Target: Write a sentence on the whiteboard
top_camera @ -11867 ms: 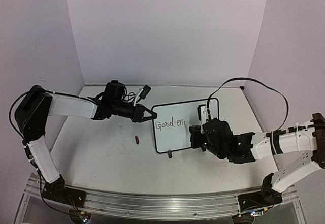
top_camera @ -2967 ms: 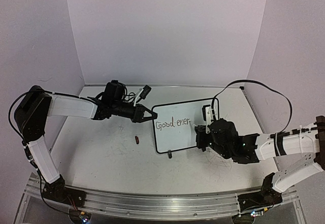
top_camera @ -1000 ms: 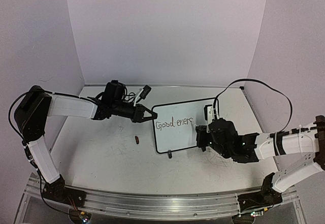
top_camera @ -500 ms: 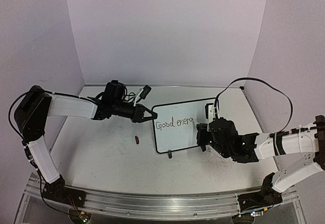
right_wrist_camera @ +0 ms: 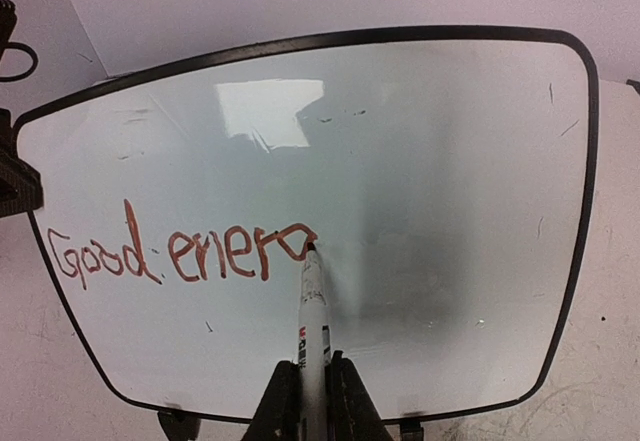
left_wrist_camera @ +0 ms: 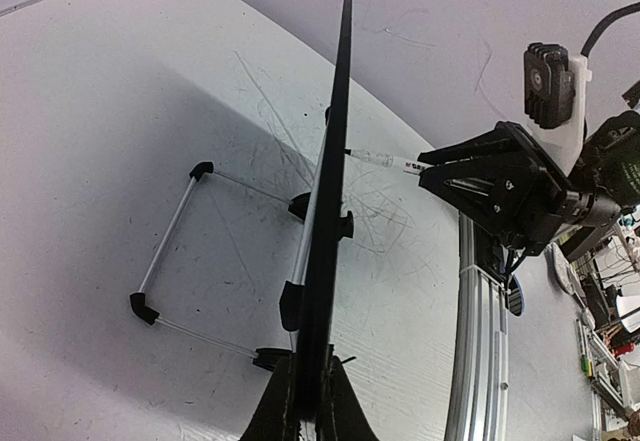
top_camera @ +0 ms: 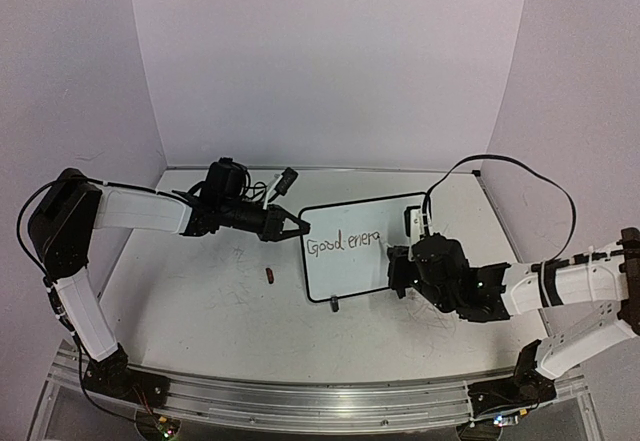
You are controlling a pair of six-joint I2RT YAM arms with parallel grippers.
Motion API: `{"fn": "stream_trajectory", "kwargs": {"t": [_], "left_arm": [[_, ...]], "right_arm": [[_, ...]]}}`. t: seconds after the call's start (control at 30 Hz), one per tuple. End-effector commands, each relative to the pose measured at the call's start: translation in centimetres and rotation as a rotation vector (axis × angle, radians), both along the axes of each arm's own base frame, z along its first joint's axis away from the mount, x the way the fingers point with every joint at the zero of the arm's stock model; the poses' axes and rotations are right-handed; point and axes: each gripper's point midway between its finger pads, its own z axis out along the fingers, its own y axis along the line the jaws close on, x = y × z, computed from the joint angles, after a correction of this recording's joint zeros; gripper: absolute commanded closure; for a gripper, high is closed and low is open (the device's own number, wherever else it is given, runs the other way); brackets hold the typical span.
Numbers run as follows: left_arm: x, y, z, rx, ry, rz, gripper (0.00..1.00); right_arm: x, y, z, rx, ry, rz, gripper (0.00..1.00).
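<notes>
The whiteboard point(top_camera: 350, 251) stands upright on its wire stand mid-table, black-rimmed. It fills the right wrist view point(right_wrist_camera: 420, 161), with red-brown writing "Good ener" plus the top loop of a further letter point(right_wrist_camera: 180, 256). My right gripper point(right_wrist_camera: 310, 386) is shut on a white marker point(right_wrist_camera: 314, 311) whose tip touches the board at the end of the writing. My left gripper point(left_wrist_camera: 310, 401) is shut on the board's left edge point(left_wrist_camera: 330, 211), seen edge-on. In the top view the left gripper point(top_camera: 298, 226) is at the board's upper left corner and the right gripper point(top_camera: 400, 266) is in front of the board.
A small red marker cap point(top_camera: 270, 276) lies on the table left of the board. The wire stand point(left_wrist_camera: 170, 251) juts out behind the board. The tabletop point(top_camera: 200, 301) is scuffed with grey scribbles. The aluminium rail point(left_wrist_camera: 480, 361) runs along the near edge.
</notes>
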Motion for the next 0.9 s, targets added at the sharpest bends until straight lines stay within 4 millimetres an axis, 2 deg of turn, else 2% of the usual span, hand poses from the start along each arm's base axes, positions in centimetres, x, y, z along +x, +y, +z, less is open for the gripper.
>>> {"fn": "stream_trajectory", "kwargs": {"t": [0.0, 0.67, 0.87], "left_arm": [[0.0, 0.5, -0.4, 0.042, -0.012, 0.029, 1.0], [0.0, 0.5, -0.4, 0.042, -0.012, 0.028, 1.0], [0.0, 0.5, -0.4, 0.042, -0.009, 0.028, 1.0]], "right_arm": [[-0.4, -0.6, -0.6, 0.019, 0.03, -0.006, 1.0], [-1.5, -0.3, -2.4, 0.012, 0.083, 0.018, 1.0], [-1.6, 0.8, -2.4, 0.02, 0.086, 0.043, 1.0]]}}
